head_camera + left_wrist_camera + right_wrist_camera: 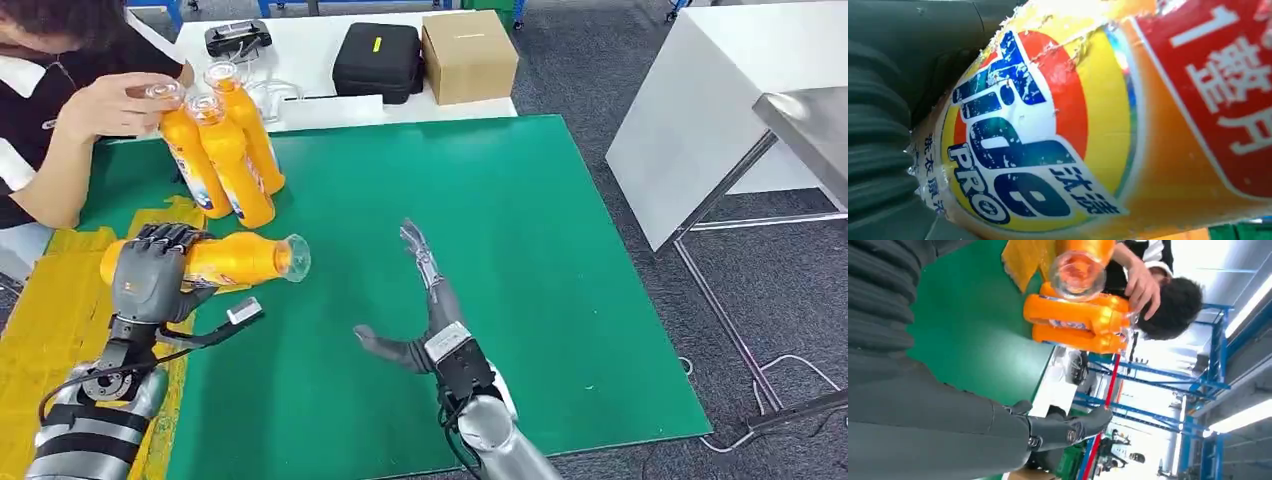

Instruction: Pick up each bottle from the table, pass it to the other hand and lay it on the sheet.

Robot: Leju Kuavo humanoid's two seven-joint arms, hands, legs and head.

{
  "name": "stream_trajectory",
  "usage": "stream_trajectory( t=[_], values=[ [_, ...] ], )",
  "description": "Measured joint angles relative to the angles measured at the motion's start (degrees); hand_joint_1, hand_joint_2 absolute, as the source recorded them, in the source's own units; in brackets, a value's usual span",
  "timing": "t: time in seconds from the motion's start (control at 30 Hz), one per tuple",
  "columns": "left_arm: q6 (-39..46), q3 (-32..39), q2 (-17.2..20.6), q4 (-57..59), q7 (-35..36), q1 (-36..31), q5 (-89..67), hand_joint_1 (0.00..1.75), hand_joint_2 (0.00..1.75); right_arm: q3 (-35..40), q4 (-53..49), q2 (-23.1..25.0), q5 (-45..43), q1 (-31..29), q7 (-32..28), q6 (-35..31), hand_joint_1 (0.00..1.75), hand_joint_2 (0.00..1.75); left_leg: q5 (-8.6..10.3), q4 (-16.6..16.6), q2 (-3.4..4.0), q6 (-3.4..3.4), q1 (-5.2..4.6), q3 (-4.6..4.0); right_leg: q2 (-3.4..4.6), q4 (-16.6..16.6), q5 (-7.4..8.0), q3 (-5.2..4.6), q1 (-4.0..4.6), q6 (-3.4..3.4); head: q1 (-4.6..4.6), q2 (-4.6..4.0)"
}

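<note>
- My left hand (150, 275) has its fingers wrapped around a bottle (235, 258), held on its side over the edge of the yellow sheet (60, 300), neck pointing to 3 o'clock.
- My right hand (425, 310) waits at 3 o'clock of it, fingers spread, holding nothing.
- At 12 o'clock three bottles (228, 150) stand on the green surface (520, 250); a person's hand (110, 100) rests on one.
- Beyond them: black case (377, 60), cardboard box (468, 55).

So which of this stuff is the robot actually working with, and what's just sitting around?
Part of the job:
held bottle in the left robot hand
right robot hand, open
three standing bottles
yellow sheet

Just lying about:
cardboard box
black case
</note>
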Motion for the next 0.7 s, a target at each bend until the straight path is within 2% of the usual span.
stream_trajectory(
  t=[0.1, 0.27, 0.47, 0.7],
  values=[
    [-3.2, -1.4, 1.4, 2.6, 4.6, -1.3, 0.1, 1.75, 1.75, -0.1, -0.7, -0.2, -0.4, 0.0, 0.0, 0.0, 0.00, 1.75, 0.00, 0.0, 0.00, 0.00, -0.01, -0.01, 0.00, 0.0, 0.00, -0.05, 0.00, 0.00, 0.00, 0.00],
    [-6.4, -9.5, 5.9, 14.2, 13.4, -6.6, 0.1, 1.75, 1.75, -0.2, -3.7, -0.9, -0.6, 0.0, 0.2, 0.1, 0.00, 1.75, 0.01, 0.0, 0.01, -0.01, 0.01, -0.01, 0.00, 0.0, 0.00, -0.05, 0.01, -0.01, 0.00, 0.00],
    [-9.0, -11.8, 7.8, 29.6, 15.5, -12.7, 0.1, 1.75, 1.75, -0.2, -5.3, -1.3, -0.4, 0.0, 0.2, 0.4, 0.00, 1.75, 0.05, 0.0, 0.10, -0.06, 0.02, -0.01, 0.04, 0.0, 0.03, -0.08, 0.02, -0.03, 0.00, 0.00],
    [-9.1, -12.3, 8.2, 36.8, 15.8, -15.0, 0.1, 1.75, 1.75, -0.2, -5.8, -1.5, -0.4, 0.0, 0.2, 0.4, 0.00, 1.75, 0.04, 0.0, 0.04, -0.06, 0.02, -0.07, 0.03, 0.0, 0.01, -0.09, 0.01, -0.03, 0.00, 0.00]
  ],
)
